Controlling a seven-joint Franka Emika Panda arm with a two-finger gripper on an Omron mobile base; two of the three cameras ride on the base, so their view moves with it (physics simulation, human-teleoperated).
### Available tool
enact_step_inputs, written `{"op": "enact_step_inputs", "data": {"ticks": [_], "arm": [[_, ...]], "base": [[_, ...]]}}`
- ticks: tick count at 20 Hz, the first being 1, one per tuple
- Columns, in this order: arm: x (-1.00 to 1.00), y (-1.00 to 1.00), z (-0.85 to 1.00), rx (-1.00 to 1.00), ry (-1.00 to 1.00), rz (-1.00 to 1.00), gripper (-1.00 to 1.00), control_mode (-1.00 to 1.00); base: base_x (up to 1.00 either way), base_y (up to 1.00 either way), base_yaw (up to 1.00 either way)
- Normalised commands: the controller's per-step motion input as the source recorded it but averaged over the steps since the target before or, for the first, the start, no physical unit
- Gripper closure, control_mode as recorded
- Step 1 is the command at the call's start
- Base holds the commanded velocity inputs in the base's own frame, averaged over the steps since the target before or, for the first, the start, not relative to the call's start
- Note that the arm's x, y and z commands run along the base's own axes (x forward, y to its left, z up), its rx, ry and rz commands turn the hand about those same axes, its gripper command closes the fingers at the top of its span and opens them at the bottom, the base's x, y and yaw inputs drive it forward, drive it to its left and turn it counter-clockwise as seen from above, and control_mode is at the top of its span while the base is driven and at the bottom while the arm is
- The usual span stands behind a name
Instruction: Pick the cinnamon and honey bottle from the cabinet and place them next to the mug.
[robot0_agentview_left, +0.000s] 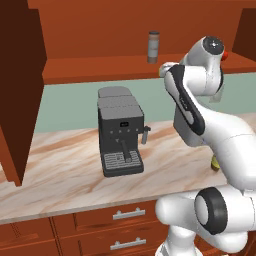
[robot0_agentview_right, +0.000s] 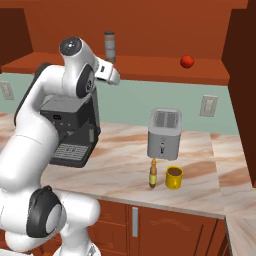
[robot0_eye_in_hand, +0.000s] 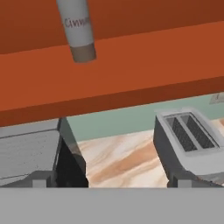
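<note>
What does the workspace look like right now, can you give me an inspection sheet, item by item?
Surface: marbled counter, dry and unbroken where seen.
Job's things: cinnamon upright on the cabinet shelf; honey bottle upright on the counter beside the mug, close to it but apart.
Clutter: coffee machine and toaster on the counter; small red fruit on the shelf.
Gripper: open, holding nothing; the hand view looks down at the cinnamon's base from above shelf level.
Cables: nothing seen.
Surroundings: green wall with sockets; drawers under the counter.
</note>
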Motion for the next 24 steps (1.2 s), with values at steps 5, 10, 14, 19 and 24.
{"op": "enact_step_inputs", "data": {"ticks": [5, 10, 14, 19, 24], "arm": [[0.57, 0.46, 0.2, 0.0, -0.11, 0.0, -1.0, -1.0], [0.53, 0.1, 0.0, 0.0, -0.25, -0.03, -1.0, -1.0], [0.43, 0.0, 0.01, 0.04, -0.21, -0.02, -1.0, -1.0], [0.39, -0.01, 0.26, 0.08, -0.02, 0.1, -1.0, -1.0], [0.0, 0.0, 0.52, 0.04, 0.02, 0.2, -1.0, -1.0]], "base": [[0.0, 0.0, 0.0], [0.0, 0.0, 0.0], [0.0, 0.0, 0.0], [0.0, 0.0, 0.0], [0.0, 0.0, 0.0]]}}
